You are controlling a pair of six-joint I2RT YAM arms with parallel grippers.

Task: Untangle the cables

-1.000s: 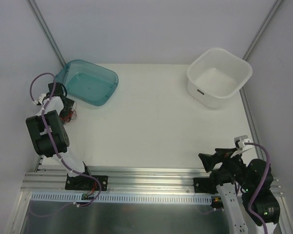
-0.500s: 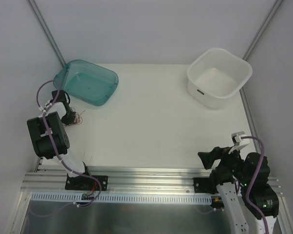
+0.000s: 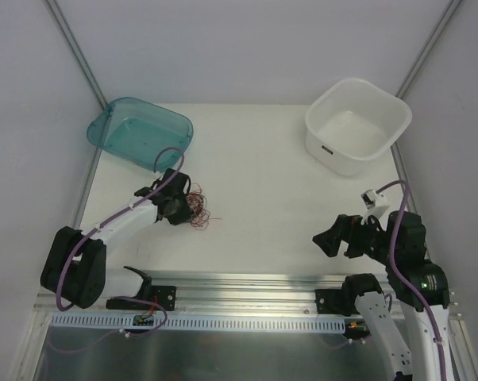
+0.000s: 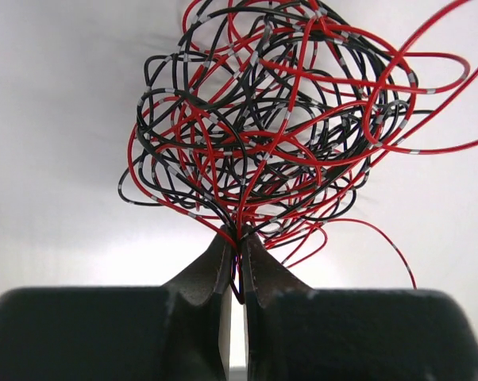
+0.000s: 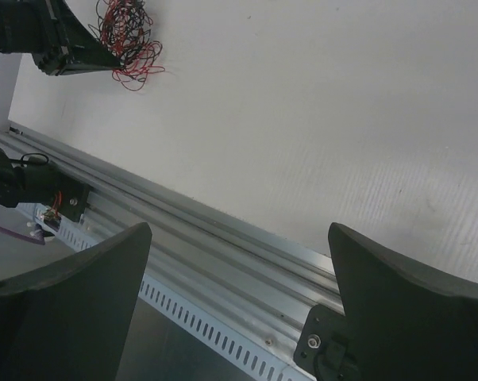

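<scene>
The cables [image 4: 279, 127] are a fist-sized ball of thin red and black curly strands. In the top view the cables [image 3: 201, 209] lie left of the table's middle. My left gripper [image 4: 239, 235] is shut on a few strands at the ball's near edge, and the rest fans out beyond the fingertips. In the top view the left gripper [image 3: 184, 208] reaches in from the left. My right gripper [image 5: 239, 230] stands open and holds nothing, well above the table's near right edge [image 3: 329, 238]. Its camera shows the cables [image 5: 125, 38] far off at the upper left.
A teal bin [image 3: 140, 133] sits at the back left and a white tub [image 3: 356, 125] at the back right. A metal rail [image 3: 247, 290] runs along the near edge of the white table [image 3: 263, 182]. Grey walls close in on both sides.
My left gripper closed on the cables beside the teal bin at the far left, then swung right with them toward the table's middle. The right arm shifted a little forward and left.
</scene>
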